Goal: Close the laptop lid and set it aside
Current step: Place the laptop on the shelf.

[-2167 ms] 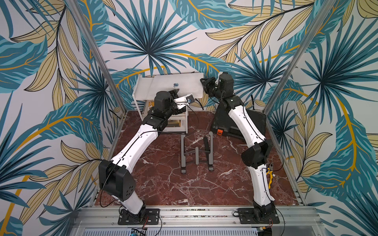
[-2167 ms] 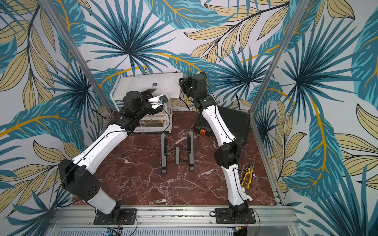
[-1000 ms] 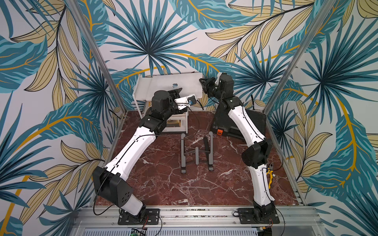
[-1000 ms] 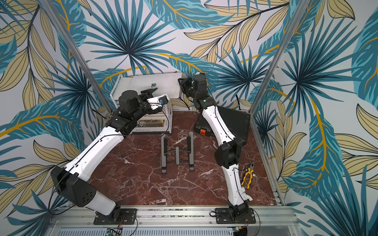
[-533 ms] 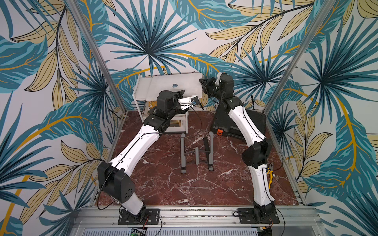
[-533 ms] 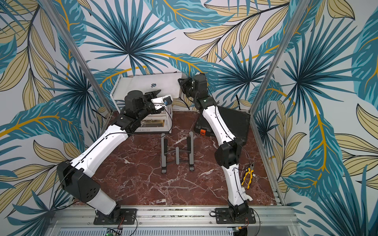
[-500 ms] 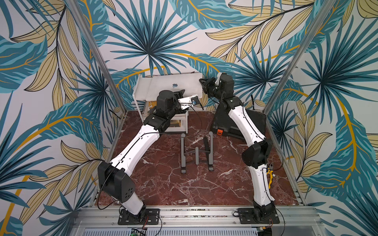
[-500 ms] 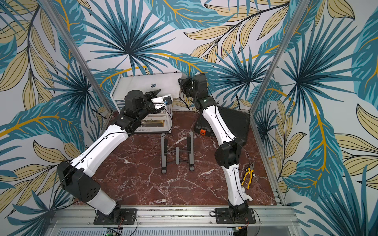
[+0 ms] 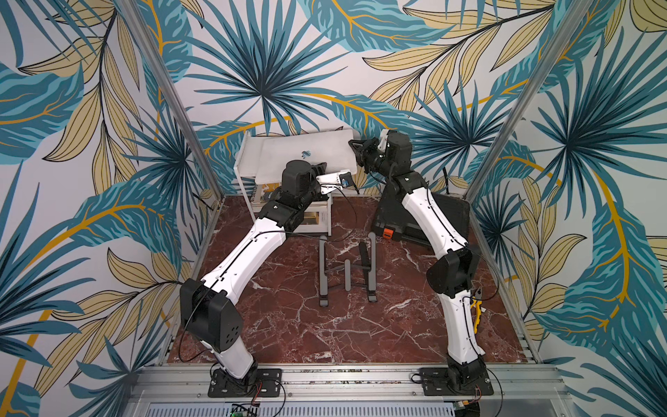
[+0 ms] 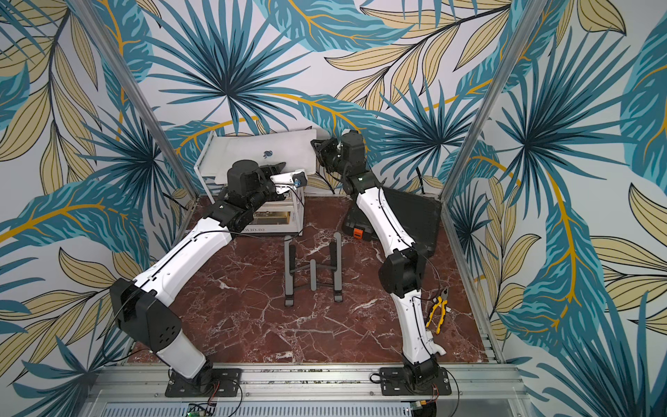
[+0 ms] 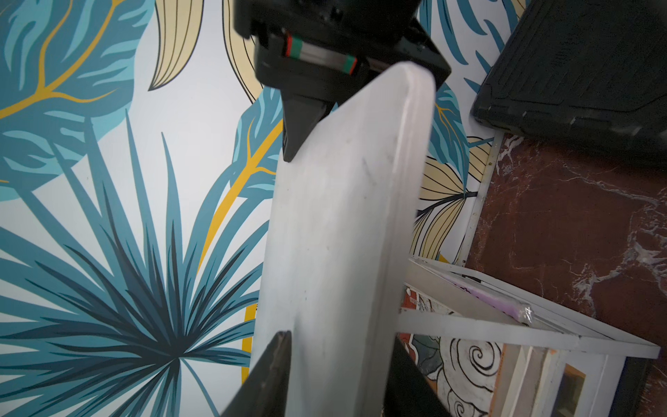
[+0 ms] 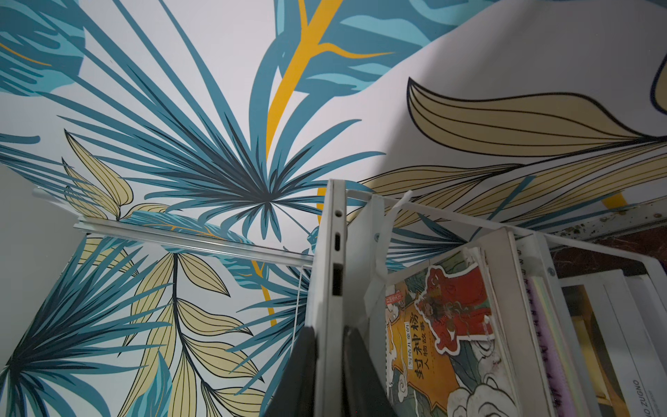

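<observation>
The silver laptop (image 9: 285, 150) (image 10: 249, 151) lies flat on the white shelf unit at the back, its lid down and the dark logo facing up. My right gripper (image 9: 355, 146) (image 10: 315, 144) is shut on its right edge; in the right wrist view both fingers (image 12: 306, 353) press the thin port side of the laptop (image 12: 332, 260). My left gripper (image 9: 320, 168) (image 10: 278, 166) stands open astride the near edge. In the left wrist view the left gripper (image 11: 341, 339) has one finger over the laptop (image 11: 343, 216) and one under its edge.
The white shelf unit (image 9: 242, 169) holds books below the laptop. A grey folding stand (image 9: 346, 267) lies mid-floor on the red marble. A black case with an orange latch (image 9: 447, 213) leans at the back right. Yellow pliers (image 10: 438, 314) lie by the right arm.
My left gripper has shifted slightly along the laptop's near edge and its jaws have narrowed around it. The right gripper and the laptop have shifted slightly too.
</observation>
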Robot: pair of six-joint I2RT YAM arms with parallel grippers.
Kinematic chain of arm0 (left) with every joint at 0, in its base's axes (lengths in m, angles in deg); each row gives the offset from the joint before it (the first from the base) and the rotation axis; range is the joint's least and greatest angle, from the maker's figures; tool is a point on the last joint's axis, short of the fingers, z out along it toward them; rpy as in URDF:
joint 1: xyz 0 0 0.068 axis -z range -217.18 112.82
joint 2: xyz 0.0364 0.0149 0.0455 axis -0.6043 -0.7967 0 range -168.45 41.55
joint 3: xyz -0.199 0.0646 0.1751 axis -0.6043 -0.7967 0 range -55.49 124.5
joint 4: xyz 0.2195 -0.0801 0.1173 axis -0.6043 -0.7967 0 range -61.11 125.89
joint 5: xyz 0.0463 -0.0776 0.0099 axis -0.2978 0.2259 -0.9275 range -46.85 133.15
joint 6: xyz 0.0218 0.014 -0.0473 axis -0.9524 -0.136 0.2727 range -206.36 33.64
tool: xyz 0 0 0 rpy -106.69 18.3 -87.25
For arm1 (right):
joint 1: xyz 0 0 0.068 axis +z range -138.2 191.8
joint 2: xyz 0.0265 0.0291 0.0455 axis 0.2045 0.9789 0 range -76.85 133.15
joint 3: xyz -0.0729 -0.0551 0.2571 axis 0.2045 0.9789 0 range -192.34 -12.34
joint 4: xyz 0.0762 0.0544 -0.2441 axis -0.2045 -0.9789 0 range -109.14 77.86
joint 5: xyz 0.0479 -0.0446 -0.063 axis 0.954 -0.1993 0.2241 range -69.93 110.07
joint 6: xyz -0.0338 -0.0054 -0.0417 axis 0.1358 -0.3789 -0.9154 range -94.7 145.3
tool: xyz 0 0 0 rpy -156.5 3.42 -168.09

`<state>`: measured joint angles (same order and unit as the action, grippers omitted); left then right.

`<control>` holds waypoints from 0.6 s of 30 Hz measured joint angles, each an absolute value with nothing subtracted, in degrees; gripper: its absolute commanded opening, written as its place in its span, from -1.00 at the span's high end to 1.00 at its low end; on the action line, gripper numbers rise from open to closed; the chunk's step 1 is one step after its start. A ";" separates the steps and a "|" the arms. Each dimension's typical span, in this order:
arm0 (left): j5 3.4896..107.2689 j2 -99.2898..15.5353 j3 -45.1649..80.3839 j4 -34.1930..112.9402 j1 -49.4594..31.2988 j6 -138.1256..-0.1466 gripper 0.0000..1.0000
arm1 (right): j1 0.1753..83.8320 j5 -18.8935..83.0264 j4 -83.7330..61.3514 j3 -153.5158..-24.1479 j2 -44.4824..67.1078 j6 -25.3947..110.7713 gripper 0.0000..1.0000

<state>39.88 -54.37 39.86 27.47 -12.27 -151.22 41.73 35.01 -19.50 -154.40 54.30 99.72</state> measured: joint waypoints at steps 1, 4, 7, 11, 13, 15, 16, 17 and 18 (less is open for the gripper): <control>39.80 -54.59 40.23 27.49 -12.32 -151.35 0.19 | 41.73 35.05 -19.50 -154.40 54.30 99.78 1.00; 39.51 -54.94 41.04 27.25 -12.64 -151.54 0.27 | 41.73 35.12 -19.54 -154.40 54.30 100.17 1.00; 39.31 -55.22 41.06 27.07 -12.69 -151.78 0.44 | 41.69 35.03 -19.54 -154.40 54.30 100.57 0.99; 39.01 -55.24 41.10 27.55 -12.69 -153.66 0.58 | 41.67 34.90 -19.69 -154.38 54.30 101.53 0.89; 38.99 -55.31 41.10 27.55 -12.69 -154.12 0.58 | 41.67 34.88 -19.65 -154.38 54.32 101.73 0.84; 38.96 -55.33 41.10 27.77 -12.69 -154.56 0.61 | 41.67 34.90 -19.67 -154.38 54.32 101.90 0.79; 38.94 -55.33 41.10 27.82 -12.69 -154.78 0.65 | 41.67 34.90 -19.67 -154.38 54.32 102.01 0.71; 38.86 -55.33 41.10 27.88 -12.69 -155.02 0.68 | 41.65 34.88 -19.67 -154.38 54.32 102.12 0.65; 38.68 -55.33 41.10 27.92 -12.69 -155.19 0.69 | 41.60 34.88 -19.67 -154.38 54.32 102.25 0.58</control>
